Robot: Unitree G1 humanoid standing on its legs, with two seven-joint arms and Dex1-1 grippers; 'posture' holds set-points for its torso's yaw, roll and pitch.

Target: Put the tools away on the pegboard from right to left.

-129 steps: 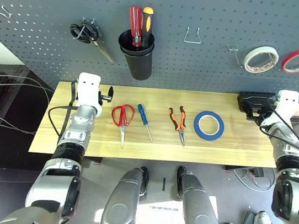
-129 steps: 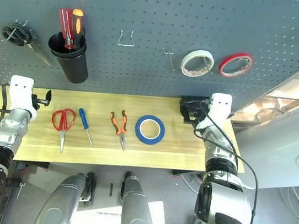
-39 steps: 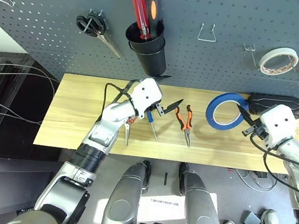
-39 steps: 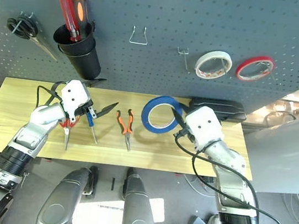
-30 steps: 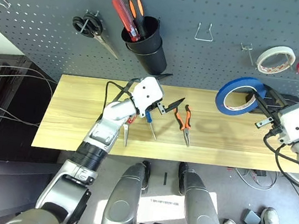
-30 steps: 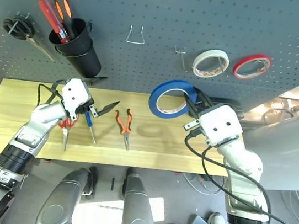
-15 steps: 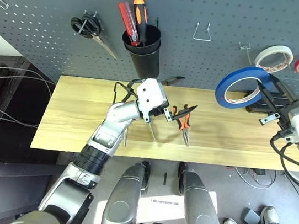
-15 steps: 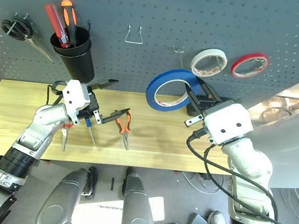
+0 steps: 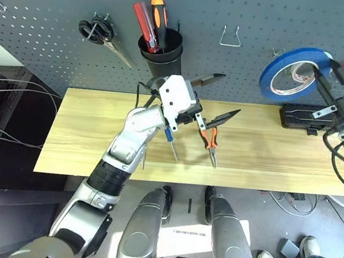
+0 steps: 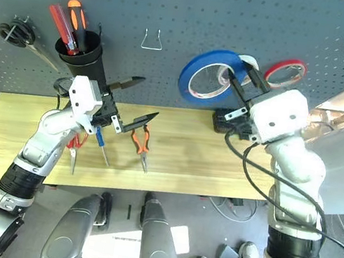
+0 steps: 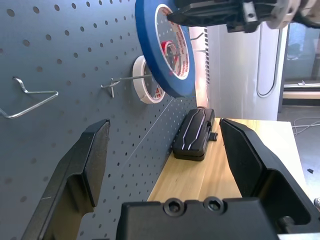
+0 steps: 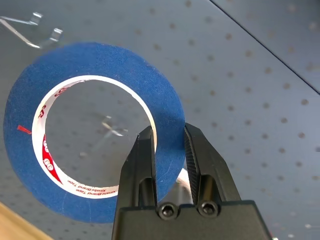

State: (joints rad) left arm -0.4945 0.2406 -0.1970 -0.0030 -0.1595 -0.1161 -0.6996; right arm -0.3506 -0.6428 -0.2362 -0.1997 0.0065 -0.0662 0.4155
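Blue tape (image 12: pixel 167 105): clamped in my right fingers (image 12: pixel 194 150), before pegboard (image 12: pixel 260 130)
Left fingers (image 11: pixel 97 160): wide, empty, before pegboard

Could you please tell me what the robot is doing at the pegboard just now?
The robot's right gripper holds the blue tape roll by its ring, off the table and in front of the grey perforated pegboard, apparently to hang it up. The black left gripper is open and empty. The orange-and-black-handled pliers and the small blue-handled screwdriver lie on the wooden table.
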